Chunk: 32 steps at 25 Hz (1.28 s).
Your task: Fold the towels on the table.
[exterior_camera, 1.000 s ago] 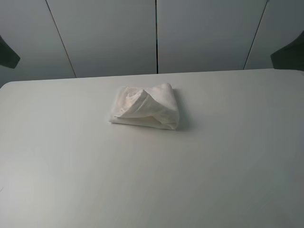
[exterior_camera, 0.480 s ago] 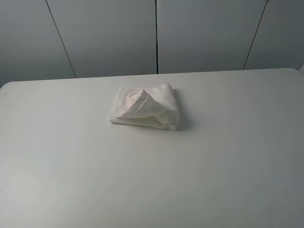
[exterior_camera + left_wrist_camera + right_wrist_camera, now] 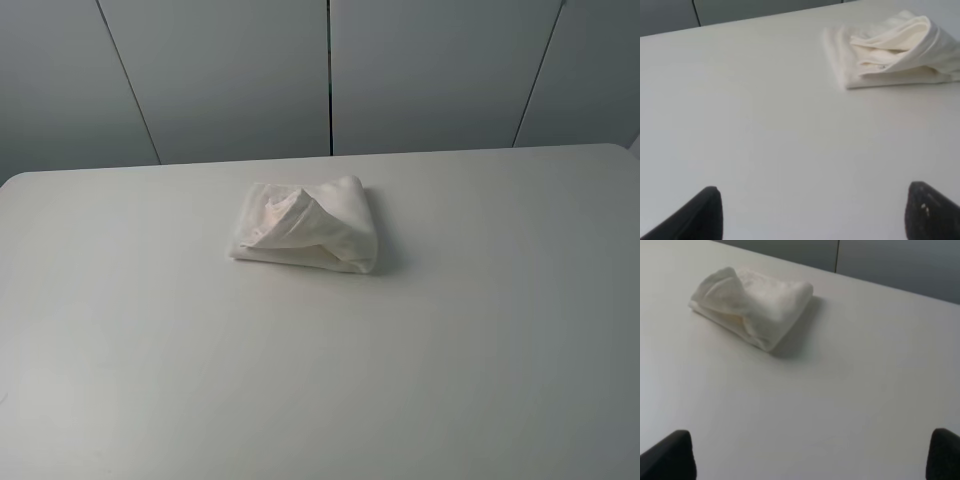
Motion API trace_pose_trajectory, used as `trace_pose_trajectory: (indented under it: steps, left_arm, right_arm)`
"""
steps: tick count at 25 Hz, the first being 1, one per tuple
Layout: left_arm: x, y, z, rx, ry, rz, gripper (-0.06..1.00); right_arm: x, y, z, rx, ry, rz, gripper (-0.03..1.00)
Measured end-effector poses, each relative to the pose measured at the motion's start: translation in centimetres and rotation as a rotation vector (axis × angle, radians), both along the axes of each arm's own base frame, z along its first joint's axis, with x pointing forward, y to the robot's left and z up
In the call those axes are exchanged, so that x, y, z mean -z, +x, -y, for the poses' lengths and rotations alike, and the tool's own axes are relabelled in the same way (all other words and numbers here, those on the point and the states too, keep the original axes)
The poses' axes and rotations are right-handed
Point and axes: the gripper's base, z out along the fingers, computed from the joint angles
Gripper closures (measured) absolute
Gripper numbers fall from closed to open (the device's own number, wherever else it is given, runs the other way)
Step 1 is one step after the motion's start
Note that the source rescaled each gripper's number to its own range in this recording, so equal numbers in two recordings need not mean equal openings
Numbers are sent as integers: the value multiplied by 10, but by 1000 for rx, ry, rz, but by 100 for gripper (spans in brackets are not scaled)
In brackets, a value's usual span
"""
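With both arms now gone from above the table (image 3: pixel 120 380), our left gripper (image 3: pixel 812 212) and right gripper (image 3: pixel 812 455) hang wide open and empty, well back from the folded towel (image 3: pixel 305 225), so we judge the folding finished.

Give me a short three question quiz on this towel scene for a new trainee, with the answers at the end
1. True or false: the towel lies spread flat across the table.
2. Is either gripper touching the towel? A. the left gripper B. the right gripper C. neither
3. Fill in: in the high view, both arms are ____ of the picture.

Key:
1. False. It sits in a compact, loosely folded bundle toward the table's far side.
2. C. Both wrist views show open fingers well short of the towel, with bare table between.
3. Out.
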Motion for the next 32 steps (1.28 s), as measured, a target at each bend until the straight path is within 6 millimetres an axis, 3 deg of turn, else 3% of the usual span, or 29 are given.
trace_pose_trajectory:
  steps: [5, 24, 32]
  left_arm:
    - [14, 3, 6, 36, -27, -64, -1]
    - [17, 14, 4, 17, 41, 20, -1]
    - [17, 13, 6, -193, 40, 16, -1]
  right_arm:
    - [7, 4, -4, -24, -2, -5, -3]
    - [9, 9, -5, -21, 7, 32, -3]
    - [9, 10, -7, 156, 2, 33, -3]
